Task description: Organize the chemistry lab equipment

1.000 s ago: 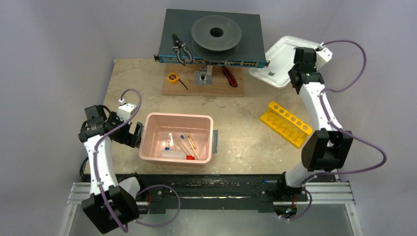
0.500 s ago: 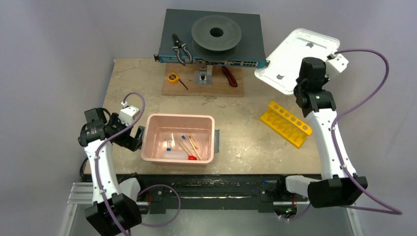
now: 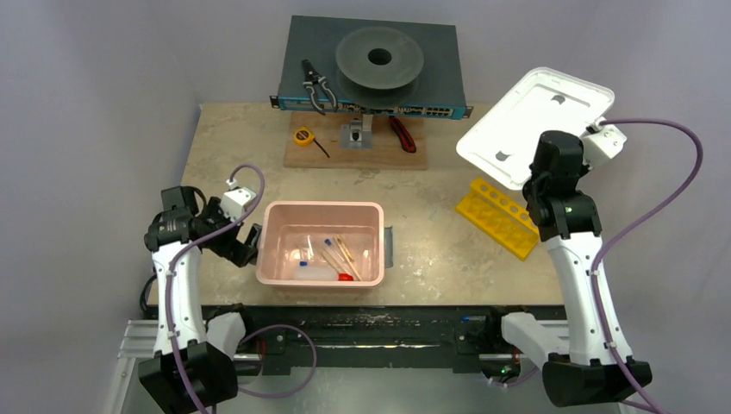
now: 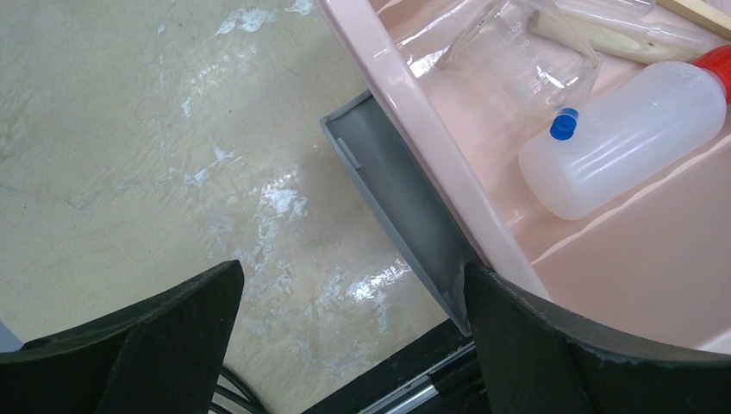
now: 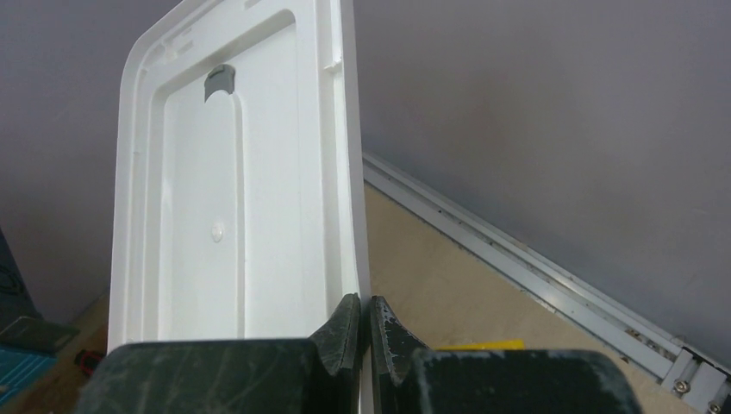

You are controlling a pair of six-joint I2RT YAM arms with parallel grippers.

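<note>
Top view: right gripper (image 5: 362, 332) pinches white lid (image 3: 539, 108) raised above right edge; left gripper (image 4: 349, 297) spread wide at left wall of pink bin (image 3: 323, 207), near front edge.

No legible text that I can log. Faint printed graduations on the clear beaker (image 4: 526, 60), upper right of left wrist view, too blurred to read.

Left wrist: translucent white squeeze bottle (image 4: 625, 138) has its red cap cut by the frame edge. Top: thin clear blue-capped tubes (image 3: 328, 244) too small to count. Right wrist: white plastic lid (image 5: 233, 172) lower edge hidden behind right claw (image 5: 362, 304).
</note>
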